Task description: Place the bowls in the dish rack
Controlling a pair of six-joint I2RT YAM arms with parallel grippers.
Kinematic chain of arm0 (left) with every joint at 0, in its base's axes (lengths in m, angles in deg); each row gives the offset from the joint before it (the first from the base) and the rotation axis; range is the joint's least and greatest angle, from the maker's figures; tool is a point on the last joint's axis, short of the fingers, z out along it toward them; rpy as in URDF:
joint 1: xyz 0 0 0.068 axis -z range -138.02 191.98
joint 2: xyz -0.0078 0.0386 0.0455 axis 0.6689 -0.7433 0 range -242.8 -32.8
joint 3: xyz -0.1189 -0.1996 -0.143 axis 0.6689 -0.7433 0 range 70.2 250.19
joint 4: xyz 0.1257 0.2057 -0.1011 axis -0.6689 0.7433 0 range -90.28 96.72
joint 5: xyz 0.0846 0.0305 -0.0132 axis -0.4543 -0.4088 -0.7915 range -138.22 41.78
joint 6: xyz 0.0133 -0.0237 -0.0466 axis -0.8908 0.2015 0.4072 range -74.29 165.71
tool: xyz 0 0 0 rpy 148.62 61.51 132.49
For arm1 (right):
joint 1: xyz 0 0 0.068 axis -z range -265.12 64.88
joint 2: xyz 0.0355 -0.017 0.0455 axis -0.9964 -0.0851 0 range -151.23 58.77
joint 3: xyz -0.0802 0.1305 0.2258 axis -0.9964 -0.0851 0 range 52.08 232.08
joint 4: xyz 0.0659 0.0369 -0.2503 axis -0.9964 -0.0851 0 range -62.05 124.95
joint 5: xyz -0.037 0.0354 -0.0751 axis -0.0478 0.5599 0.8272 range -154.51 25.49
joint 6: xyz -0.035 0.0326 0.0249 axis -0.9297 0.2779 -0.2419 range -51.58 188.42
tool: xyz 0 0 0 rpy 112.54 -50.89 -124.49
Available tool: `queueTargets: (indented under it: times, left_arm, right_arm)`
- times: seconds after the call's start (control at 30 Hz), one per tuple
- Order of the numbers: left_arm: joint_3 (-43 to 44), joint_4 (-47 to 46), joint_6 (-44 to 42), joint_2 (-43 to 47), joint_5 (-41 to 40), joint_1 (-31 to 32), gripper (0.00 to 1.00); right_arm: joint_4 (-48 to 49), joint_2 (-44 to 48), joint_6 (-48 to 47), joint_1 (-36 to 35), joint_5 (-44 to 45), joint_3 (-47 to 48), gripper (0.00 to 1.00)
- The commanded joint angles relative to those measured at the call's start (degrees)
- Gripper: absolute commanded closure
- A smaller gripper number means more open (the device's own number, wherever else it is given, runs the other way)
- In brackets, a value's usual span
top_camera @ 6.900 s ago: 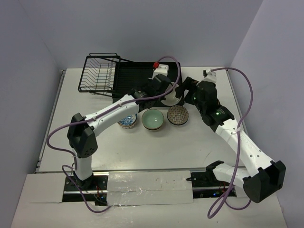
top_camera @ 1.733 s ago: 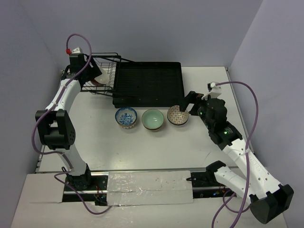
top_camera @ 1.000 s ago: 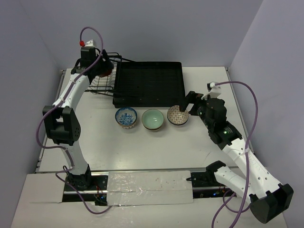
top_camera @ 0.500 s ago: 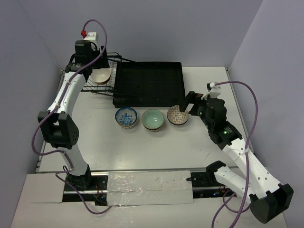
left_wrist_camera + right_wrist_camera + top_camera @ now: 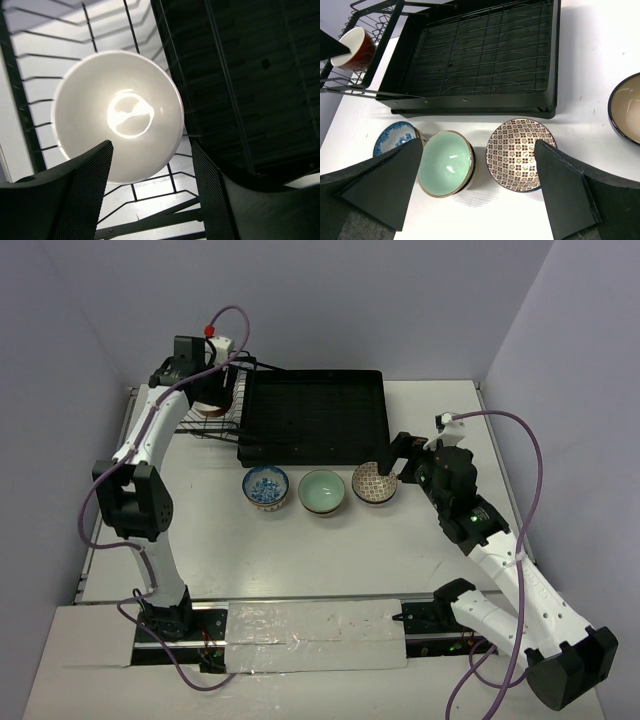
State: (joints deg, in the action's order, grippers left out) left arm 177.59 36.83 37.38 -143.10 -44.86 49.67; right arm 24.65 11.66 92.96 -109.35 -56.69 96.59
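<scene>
The dish rack is a black ridged tray with a wire basket at its left end. A bowl with a white inside and red outside lies tilted in that basket. In the left wrist view this bowl sits just beyond my open left gripper, with nothing between the fingers. My left gripper hovers over the basket. A blue bowl, a green bowl and a patterned bowl stand in a row before the rack. My right gripper hangs open above the right edge of the patterned bowl.
A dark-rimmed bowl with a beige inside sits on the table right of the patterned one; the top view hides it under my right arm. Purple cables loop off both arms. Walls close in the table on the left and right.
My left wrist has shifted right over the wire basket and turned, and its jaws have narrowed a little. The white-and-red bowl stays in the basket. The right arm has not moved.
</scene>
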Motion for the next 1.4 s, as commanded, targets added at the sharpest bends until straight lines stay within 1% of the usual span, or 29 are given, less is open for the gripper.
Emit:
queueTargets:
  times: [0.0,0.07,0.1,0.23,0.3,0.37,0.53,0.57,0.6,0.63,0.7,0.73,0.77,0.9,1.0,1.13,1.17,1.2,1.33,1.37]
  left_arm:
    - [1.2,3.4,-3.3,-1.1,-0.5,0.8,0.31]
    - [1.0,3.5,-3.6,-1.9,-1.3,1.2,0.32]
    - [1.0,3.3,-3.6,-2.3,-1.6,1.3,0.35]
    - [2.4,3.9,-3.5,-3.8,-2.4,1.7,0.41]
    - [2.9,3.7,-3.4,-4.4,-3.0,1.8,0.45]
    - [3.5,4.0,-3.4,-5.0,-2.7,2.0,0.52]
    - [4.1,3.7,-3.5,-5.7,-3.1,2.2,0.61]
    - [4.2,3.7,-3.5,-5.8,-3.1,2.2,0.68]
    - [4.2,3.5,-3.4,-5.7,-3.1,2.2,0.71]
    - [4.4,3.2,-3.4,-5.5,-3.0,2.3,0.8]
    - [5.2,3.0,-3.4,-5.4,-3.0,2.3,0.89]
    - [5.6,3.0,-3.4,-5.2,-2.3,2.3,0.96]
    - [6.4,2.8,-2.9,-5.0,-2.0,2.3,1.0]
    - [7.9,0.8,-1.4,-3.7,2.5,2.2,1.0]
    - [7.7,-3.0,1.4,-1.8,9.4,1.3,1.0]
    - [6.5,-8.3,6.6,0.3,17.2,-2.2,1.0]
    - [5.8,-9.1,9.2,0.3,21.4,-3.2,1.0]
    - [5.5,-11.0,11.2,0.4,23.3,-4.9,1.0]
    - [4.6,-14.5,15.6,-0.4,30.1,-8.0,1.0]
    - [4.4,-15.3,17.5,-0.9,33.9,-9.6,1.0]
  right_arm:
    - [1.3,-0.3,-0.7,-0.2,-0.1,-0.2,0.0]
    - [1.2,-0.5,-0.8,-0.2,-0.1,-0.1,0.0]
    - [1.2,-0.7,-0.8,-0.3,-0.2,-0.1,0.0]
    - [1.0,-1.1,-0.7,-0.3,-0.4,0.2,0.0]
    - [1.1,-1.2,-0.8,-0.2,-0.2,0.1,0.0]
    - [1.0,-1.6,-0.7,-0.2,-0.3,0.1,0.0]
    - [1.1,-1.9,-0.7,-0.3,-0.3,0.4,0.0]
    - [1.1,-1.9,-0.7,-0.2,-0.4,0.4,0.0]
    - [1.3,-2.0,-0.6,-0.2,-0.7,0.3,0.01]
    - [1.3,-2.1,-0.6,-0.2,-0.8,0.2,0.01]
    - [1.3,-2.2,-0.5,-0.2,-1.0,0.2,0.01]
    - [1.3,-2.2,-0.5,-0.2,-0.9,0.1,0.01]
    - [1.3,-2.2,-0.5,-0.2,-0.9,0.1,0.01]
    - [1.3,-1.8,-0.5,-0.2,-0.5,0.1,0.01]
    - [1.3,-1.4,-0.5,-0.2,-0.4,0.1,0.01]
    - [1.2,-0.9,-0.5,-0.2,-0.3,0.0,0.01]
    - [1.2,-0.7,-0.5,-0.2,-0.2,-0.1,0.01]
    - [1.2,-0.4,-0.5,-0.2,0.0,-0.2,0.01]
    - [0.9,-0.2,-0.5,-0.2,0.1,-0.2,0.01]
    - [0.7,0.0,-0.5,-0.2,0.3,-0.1,0.01]
